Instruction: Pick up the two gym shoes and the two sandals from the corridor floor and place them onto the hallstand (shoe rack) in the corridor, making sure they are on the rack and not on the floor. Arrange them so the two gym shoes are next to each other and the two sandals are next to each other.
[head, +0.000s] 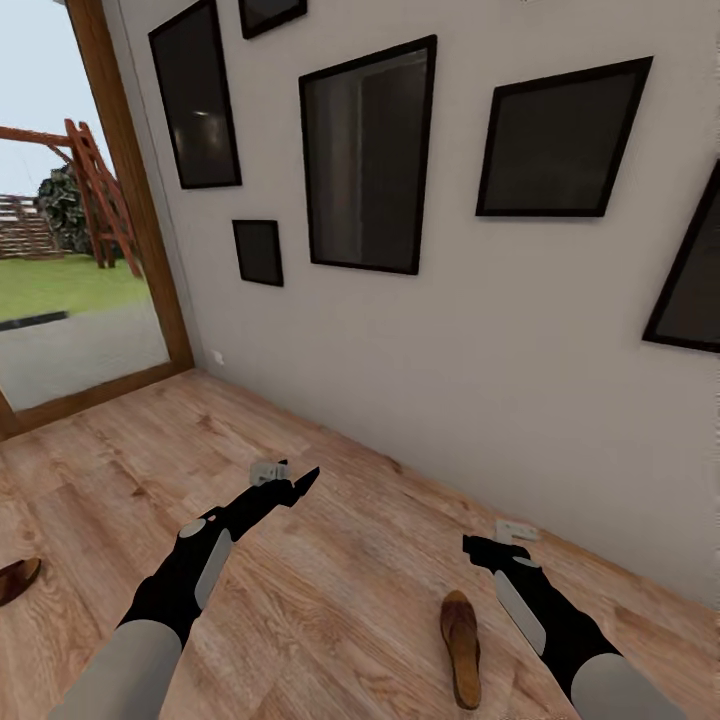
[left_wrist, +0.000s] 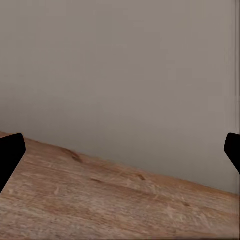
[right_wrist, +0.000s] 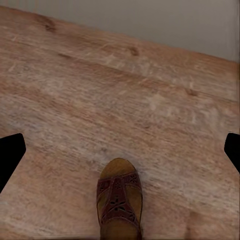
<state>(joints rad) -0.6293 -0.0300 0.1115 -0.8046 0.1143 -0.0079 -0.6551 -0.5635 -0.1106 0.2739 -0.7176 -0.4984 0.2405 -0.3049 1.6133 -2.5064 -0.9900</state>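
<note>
Head view: 1 dark brown cut-out-strap leather sandal (head: 461, 646) lies on the light wood-plank corridor floor (head: 330, 590), lower right of centre, just beside the right gripper (head: 478, 549) — fingers spread wide, nothing held. Left gripper (head: 296, 484) likewise wide apart, empty. A 2nd brown sandal (head: 17, 579) sits at the left edge.

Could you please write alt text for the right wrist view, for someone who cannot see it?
A brown cut-out-strap sandal lies on the wood-plank floor, centred between the open right hand's dark fingertips. A pale wall runs beyond the floor.
</note>
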